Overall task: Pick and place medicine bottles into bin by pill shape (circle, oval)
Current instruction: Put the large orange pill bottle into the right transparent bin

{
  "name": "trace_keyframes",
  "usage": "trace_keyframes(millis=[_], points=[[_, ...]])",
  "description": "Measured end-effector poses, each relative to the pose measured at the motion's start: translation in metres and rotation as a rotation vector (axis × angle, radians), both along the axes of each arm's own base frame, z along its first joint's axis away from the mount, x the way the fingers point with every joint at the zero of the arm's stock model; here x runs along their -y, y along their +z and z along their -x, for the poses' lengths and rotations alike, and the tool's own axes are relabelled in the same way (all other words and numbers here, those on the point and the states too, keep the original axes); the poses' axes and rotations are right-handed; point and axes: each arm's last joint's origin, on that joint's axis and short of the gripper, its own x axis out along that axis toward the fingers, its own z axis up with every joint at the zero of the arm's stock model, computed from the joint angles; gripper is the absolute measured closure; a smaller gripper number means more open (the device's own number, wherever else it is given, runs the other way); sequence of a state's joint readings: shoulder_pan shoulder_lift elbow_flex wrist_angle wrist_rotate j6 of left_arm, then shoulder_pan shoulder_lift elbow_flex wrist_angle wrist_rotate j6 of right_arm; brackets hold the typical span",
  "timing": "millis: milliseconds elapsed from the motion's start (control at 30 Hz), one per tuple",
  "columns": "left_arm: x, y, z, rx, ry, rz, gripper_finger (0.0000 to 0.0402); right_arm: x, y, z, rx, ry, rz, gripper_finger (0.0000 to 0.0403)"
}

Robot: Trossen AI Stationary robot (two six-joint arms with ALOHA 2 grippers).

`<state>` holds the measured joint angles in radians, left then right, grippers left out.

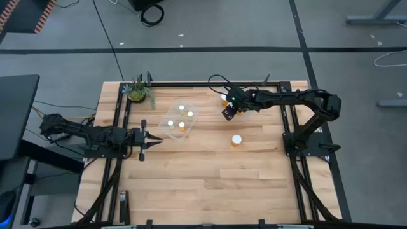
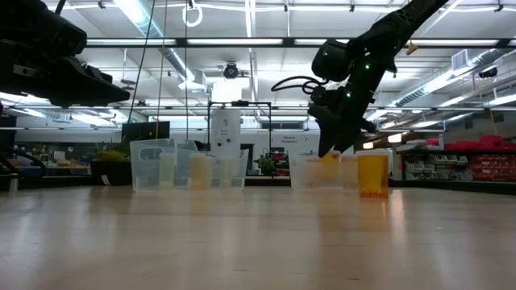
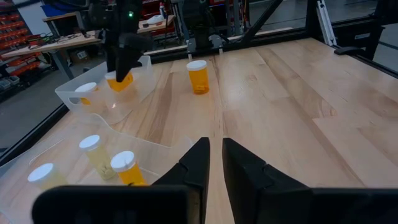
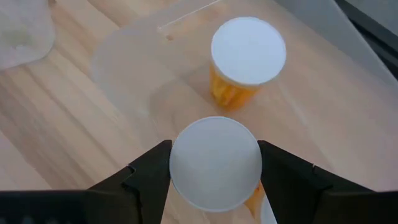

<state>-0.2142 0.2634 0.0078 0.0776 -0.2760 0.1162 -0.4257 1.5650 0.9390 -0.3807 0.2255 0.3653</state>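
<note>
One bottle [image 4: 216,163] sits clamped in the right gripper [image 1: 228,113], upper centre of the high view, above a clear bin [image 4: 124,68]; next, lower and release. Left gripper [image 1: 150,140] waits nearly closed, empty.

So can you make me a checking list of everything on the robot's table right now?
Surface: wooden table, bare in front.
Job's things: four medicine bottles in the clear bin; one loose bottle standing on the wood; one capped bottle below the right gripper.
Clutter: small potted plant at a back corner.
Grippers: right gripper shut on a white-capped bottle, above a second bin; left gripper shut, holding nothing, beside the clear bin.
Cables: black cable looped behind the right arm.
Surroundings: grey floor, shelves and lights beyond.
</note>
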Motion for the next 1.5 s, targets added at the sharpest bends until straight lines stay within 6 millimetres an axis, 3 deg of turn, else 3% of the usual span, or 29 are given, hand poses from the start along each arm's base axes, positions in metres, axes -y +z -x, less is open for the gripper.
trace_keyframes(millis=[1200, 1500], points=[[0.0000, 0.0000, 0.0000, 0.000, 0.000, 0.000, 0.0350, -0.0008, -0.0004, 0.0002, -0.004, 0.020, -0.016, 0.0167], [0.0000, 0.0000, 0.0000, 0.000, 0.000, 0.000, 0.0342, -0.0008, -0.0003, 0.0002, -0.005, 0.022, -0.015, 0.0133]])
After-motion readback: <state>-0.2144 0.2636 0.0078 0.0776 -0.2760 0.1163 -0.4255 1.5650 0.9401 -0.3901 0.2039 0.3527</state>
